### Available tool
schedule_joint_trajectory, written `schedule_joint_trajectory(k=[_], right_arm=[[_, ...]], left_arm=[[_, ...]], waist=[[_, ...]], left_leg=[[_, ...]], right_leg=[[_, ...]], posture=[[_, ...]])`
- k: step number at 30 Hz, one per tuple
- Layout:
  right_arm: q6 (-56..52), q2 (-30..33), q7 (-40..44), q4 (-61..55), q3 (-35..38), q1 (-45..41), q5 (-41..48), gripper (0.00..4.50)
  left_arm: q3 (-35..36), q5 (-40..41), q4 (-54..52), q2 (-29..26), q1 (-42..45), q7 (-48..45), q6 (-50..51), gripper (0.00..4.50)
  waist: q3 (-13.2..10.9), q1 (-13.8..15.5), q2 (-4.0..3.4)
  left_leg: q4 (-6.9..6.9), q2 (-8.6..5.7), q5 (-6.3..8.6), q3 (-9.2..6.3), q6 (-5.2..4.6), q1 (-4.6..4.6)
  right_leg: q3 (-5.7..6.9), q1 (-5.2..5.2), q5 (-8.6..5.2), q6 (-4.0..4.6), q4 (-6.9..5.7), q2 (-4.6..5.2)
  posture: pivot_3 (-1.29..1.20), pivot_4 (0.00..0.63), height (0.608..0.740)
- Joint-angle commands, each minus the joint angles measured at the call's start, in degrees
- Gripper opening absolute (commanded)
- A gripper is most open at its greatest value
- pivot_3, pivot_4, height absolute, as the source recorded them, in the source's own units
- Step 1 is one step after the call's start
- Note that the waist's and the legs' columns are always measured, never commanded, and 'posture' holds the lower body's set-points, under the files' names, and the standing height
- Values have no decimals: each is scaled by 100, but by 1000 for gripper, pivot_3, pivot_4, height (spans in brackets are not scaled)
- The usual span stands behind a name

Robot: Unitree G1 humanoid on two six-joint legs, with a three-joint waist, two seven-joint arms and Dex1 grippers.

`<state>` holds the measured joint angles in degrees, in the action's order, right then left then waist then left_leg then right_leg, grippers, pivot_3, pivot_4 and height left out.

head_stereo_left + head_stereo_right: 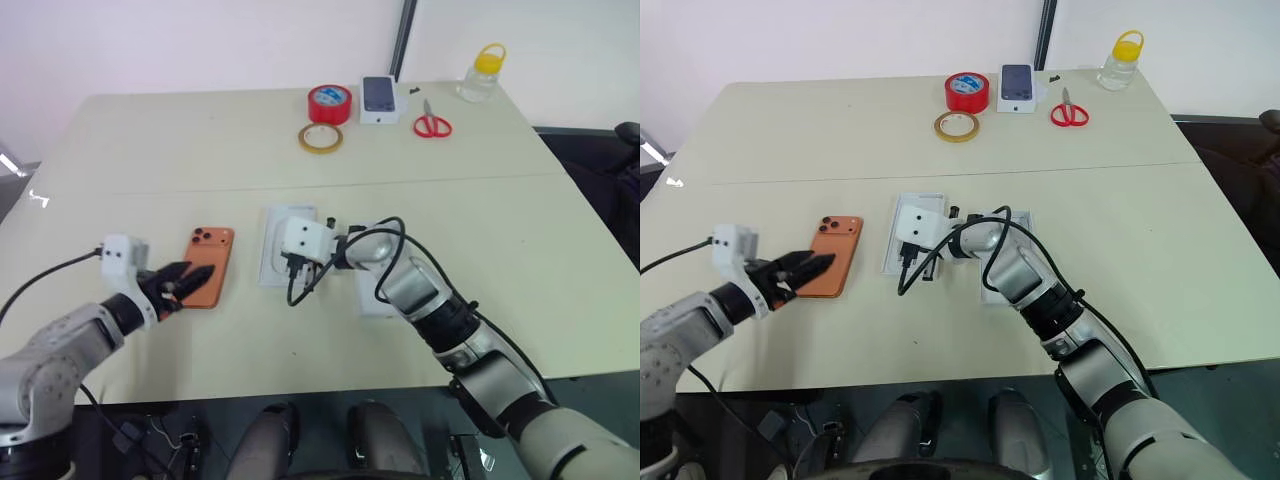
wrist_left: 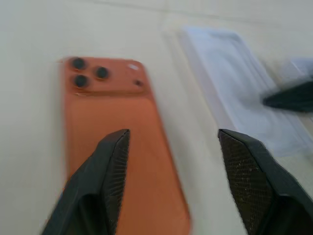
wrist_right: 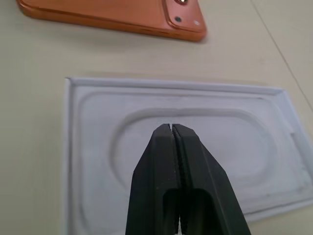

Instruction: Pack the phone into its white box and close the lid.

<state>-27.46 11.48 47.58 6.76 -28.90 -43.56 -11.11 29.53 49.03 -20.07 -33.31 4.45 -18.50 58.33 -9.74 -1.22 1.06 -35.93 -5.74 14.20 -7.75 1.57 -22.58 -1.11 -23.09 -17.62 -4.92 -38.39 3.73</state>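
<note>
We see the slim orange smartphone point(image 1: 209, 266) lying flat on the pale beige desk point(image 1: 150, 160), back side up, w/ a cluster of dark camera lenses on a raised patch at its far corner; rounded corners, matte orange finish. It sits toward the robot's left, just beside the shallow open white box half with an oval recess point(image 3: 161, 142), a narrow strip of desk between them.

Left gripper point(image 2: 173, 147) hovers at the phone's near end, its two black fingers point(image 2: 113, 161) spread wide apart, nothing between them; one finger is over the phone's near part, the other over bare desk between phone & box half. We can't tell if that finger touches the phone.

Right gripper point(image 3: 172, 128) has its fingers pressed together, empty, pointing down over the box half's oval recess. Whether the tips touch the box half we can't tell.

A white rectangular box point(image 1: 1008, 262) lies next to the box half on the robot's right, mostly hidden behind the right arm, so we can't tell its details.

At the far edge of the desk: red tape roll point(image 1: 330, 103), tan tape ring point(image 1: 320, 138), small white box with a dark phone picture point(image 1: 378, 99), red-handled scissors point(image 1: 432, 122), clear bottle with a yellow cap point(image 1: 481, 73), all well apart from the phone.
</note>
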Motion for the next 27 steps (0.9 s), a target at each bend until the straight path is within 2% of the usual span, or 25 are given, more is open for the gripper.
schedule_joint_trajectory(k=[1,5,12,16,23,27], right_arm=[[-184,-277,-96,-254,34,-215,79,0],[-398,-662,-267,-166,-140,-339,-15,0],[-599,-1068,-349,447,-576,-619,-237,0],[-694,-1344,-441,1116,-734,-911,-345,0],[-367,-1473,-343,1686,-1089,-1147,-589,0],[-203,-1570,-348,1976,-1150,-1270,-680,0]], left_arm=[[520,231,306,-26,297,645,503,4480],[615,194,886,-122,805,1189,1230,4480],[255,44,1263,-162,1197,1184,1742,4480],[-149,68,1290,-182,1301,956,2210,4480],[-246,170,1138,-27,1267,685,2483,4480],[-157,280,899,290,1214,680,2756,4480]], waist=[[0,-14,0],[1,7,2],[4,4,6],[4,2,5],[6,7,2],[9,14,0]], left_leg=[[-2,3,-2,1,4,0],[-2,3,-18,1,31,-1],[-4,4,-19,1,35,-1],[-4,3,-20,1,36,0],[-3,3,-21,1,37,0],[-4,3,-20,1,38,1]], right_leg=[[0,0,0,1,0,-3],[0,-5,1,1,0,-5],[0,-6,1,1,-2,-5],[0,-8,1,2,-5,-5],[0,-6,1,2,-4,-5],[0,-5,1,2,-4,-5]], posture=[[0,150,740],[0,150,740],[0,150,740],[0,150,740],[0,150,740],[0,150,740]])
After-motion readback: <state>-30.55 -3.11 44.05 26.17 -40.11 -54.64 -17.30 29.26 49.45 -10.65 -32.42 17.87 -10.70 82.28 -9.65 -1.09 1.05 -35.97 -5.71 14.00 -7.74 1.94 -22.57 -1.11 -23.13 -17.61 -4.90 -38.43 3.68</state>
